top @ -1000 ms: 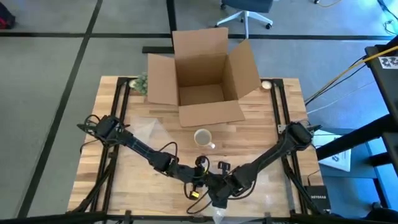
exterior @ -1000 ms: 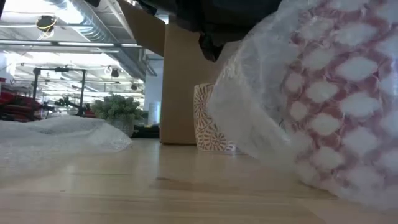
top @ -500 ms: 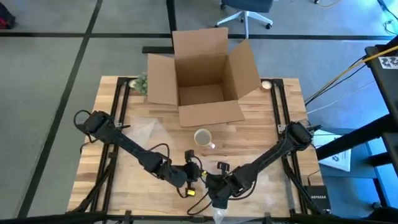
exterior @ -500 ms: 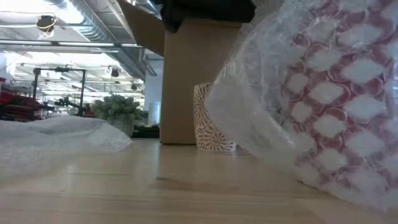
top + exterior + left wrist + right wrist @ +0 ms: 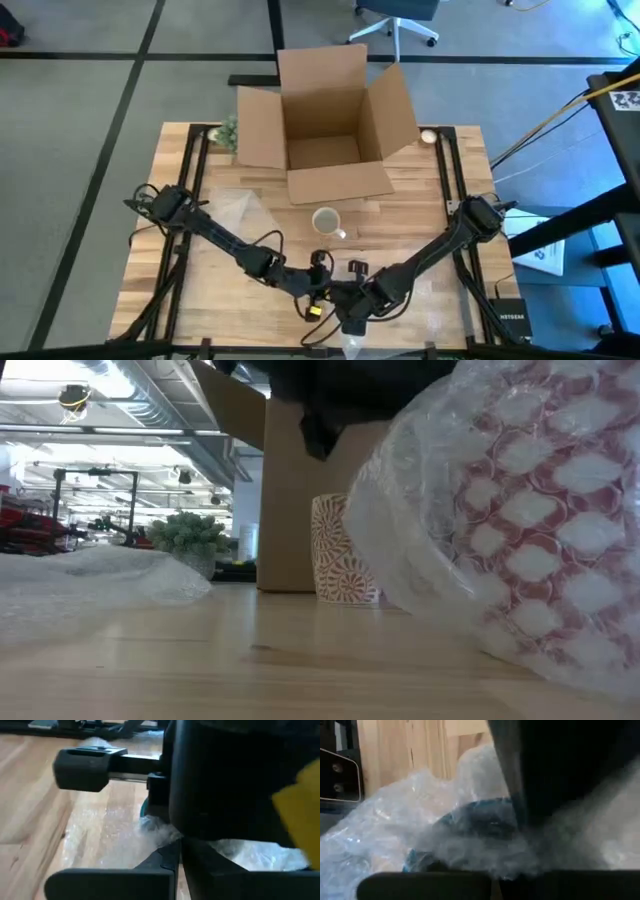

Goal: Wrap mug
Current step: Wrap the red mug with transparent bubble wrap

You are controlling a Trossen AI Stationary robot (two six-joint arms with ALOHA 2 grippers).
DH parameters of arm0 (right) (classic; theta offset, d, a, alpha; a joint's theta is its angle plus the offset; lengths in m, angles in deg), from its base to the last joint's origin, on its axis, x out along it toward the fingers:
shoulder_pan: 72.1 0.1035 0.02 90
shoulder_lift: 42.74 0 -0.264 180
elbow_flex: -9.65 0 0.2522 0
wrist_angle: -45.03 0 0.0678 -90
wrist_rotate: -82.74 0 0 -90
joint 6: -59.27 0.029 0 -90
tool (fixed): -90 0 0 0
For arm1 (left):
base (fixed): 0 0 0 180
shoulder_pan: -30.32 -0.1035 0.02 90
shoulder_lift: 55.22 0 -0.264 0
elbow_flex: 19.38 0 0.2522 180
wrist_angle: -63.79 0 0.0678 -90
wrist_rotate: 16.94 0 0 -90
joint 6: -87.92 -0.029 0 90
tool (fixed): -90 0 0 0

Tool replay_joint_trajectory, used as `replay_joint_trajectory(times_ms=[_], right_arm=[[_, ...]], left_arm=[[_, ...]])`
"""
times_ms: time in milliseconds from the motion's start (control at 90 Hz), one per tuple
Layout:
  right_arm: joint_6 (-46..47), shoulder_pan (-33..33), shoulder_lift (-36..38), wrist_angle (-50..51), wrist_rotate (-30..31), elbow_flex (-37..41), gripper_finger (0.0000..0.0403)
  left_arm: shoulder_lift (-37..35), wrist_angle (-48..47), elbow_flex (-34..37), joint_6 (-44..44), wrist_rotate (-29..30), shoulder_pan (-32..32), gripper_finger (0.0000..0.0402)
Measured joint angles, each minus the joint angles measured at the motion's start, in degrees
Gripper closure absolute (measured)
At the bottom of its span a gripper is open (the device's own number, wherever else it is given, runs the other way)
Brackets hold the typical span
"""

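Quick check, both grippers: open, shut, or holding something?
Left gripper: near the table's front edge, cannot be told.
Right gripper: at the front edge, in the bubble wrap; cannot be told.

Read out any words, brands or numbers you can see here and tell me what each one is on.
"NETGEAR": white letters on the small black box off the wooden table's right side.
White sheet with blue print on the floor to the right: too small to read.
Black-and-white tag at the right edge: a pattern, no readable words.
Red-patterned white mug: decoration only, no text.
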Motion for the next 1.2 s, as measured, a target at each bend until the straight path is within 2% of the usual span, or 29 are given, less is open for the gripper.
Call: replay_joint_trajectory(times_ms=[189, 533, 700, 867, 1200], right_arm=[[-0.02, 0.02, 1.02, 0.54, -1.04, 0.00, 0.0403], [-0.23, 0.45, 7.78, 14.39, -0.42, -7.00, 0.0403], [-0.23, 2.59, 9.24, 8.64, -1.61, -7.63, 0.0403], [0.00, 2.97, 5.73, 3.24, -2.82, -6.16, 0.0403], [0.60, 1.08, 2.70, 3.90, -1.04, -1.85, 0.0403]], left_arm=[[1.80, 0.17, -0.18, -0.22, 0.49, -0.16, 0.0401], [1.47, 0.84, -0.04, -3.04, 1.27, -0.12, 0.0401], [1.49, 1.06, -0.02, -3.02, 1.28, -0.14, 0.0401], [1.56, 1.98, 0.07, -3.04, 1.34, -0.07, 0.0401], [1.60, 2.26, 0.09, -3.47, 1.35, 0.17, 0.0401]])
